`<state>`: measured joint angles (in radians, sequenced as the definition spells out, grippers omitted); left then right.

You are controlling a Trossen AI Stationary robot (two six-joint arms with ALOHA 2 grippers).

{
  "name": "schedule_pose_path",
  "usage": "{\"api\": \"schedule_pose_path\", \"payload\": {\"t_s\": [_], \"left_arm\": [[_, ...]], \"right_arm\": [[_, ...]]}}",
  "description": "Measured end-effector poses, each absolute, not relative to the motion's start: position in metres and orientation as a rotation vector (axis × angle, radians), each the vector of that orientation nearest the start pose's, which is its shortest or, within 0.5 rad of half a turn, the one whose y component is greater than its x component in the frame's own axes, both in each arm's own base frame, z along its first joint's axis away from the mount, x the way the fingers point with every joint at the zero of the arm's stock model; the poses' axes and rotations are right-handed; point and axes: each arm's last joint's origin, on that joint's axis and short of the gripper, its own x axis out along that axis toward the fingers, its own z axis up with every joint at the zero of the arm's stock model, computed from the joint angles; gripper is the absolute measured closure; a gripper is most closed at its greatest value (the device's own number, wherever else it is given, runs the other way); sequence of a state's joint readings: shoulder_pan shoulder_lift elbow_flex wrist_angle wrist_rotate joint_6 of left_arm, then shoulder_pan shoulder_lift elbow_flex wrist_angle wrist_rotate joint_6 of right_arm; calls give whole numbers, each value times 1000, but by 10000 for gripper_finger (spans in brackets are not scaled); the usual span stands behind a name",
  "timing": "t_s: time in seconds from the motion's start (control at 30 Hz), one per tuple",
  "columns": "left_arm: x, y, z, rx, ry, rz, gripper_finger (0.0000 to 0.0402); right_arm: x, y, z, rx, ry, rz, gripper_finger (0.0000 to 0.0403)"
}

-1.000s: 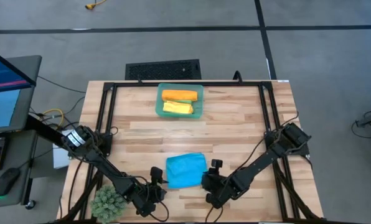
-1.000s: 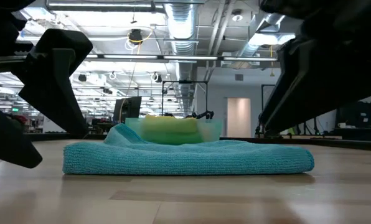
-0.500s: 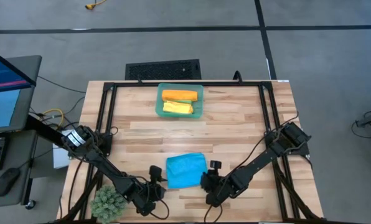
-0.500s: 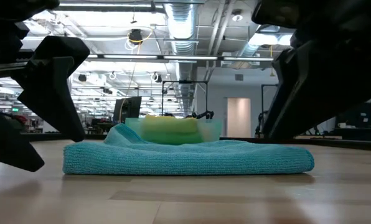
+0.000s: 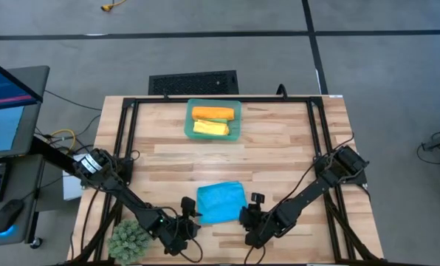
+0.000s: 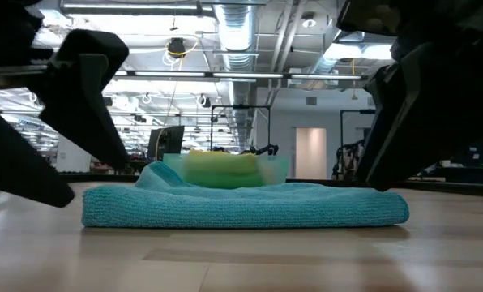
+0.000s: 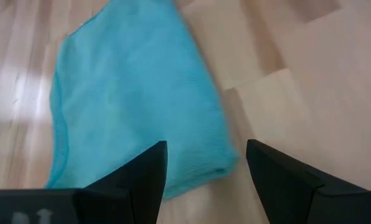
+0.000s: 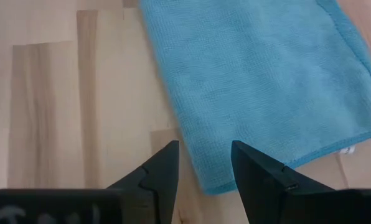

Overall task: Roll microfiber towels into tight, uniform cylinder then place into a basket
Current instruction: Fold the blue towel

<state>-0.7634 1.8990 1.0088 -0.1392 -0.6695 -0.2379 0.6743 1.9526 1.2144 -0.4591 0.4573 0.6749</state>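
1. I see the blue towel [image 5: 221, 202] lying folded flat on the near middle of the table [image 5: 279, 144], well apart from the basket [image 5: 213, 120] at the far edge, which holds an orange roll [image 5: 212, 113] and a yellow roll [image 5: 211, 128].
2. Left gripper [image 5: 191, 215] is just beside its near-left corner, right gripper [image 5: 249, 213] beside the near-right; both jaws spread, holding nothing.
3. Risk: uneven pinches would skew the roll, or catch only the top layer, leaving it loose.
4. Towel is close to square, slightly longer left-right, edges slightly tilted to the table.
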Motion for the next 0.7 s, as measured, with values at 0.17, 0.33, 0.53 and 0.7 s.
{"api": "schedule_pose_path", "payload": {"t_s": [0.17, 0.33, 0.53, 0.7], "left_arm": [[274, -223, 123, 425, 792, 14, 189], [277, -222, 122, 410, 818, -45, 189], [277, -223, 123, 403, 813, -65, 189], [277, -222, 122, 388, 819, -55, 189]], "right_arm": [[300, 224, 141, 0, 989, -176, 229], [298, 227, 141, 16, 987, -179, 215], [295, 229, 141, 10, 988, -171, 199], [294, 227, 137, 8, 996, -185, 195]]}}
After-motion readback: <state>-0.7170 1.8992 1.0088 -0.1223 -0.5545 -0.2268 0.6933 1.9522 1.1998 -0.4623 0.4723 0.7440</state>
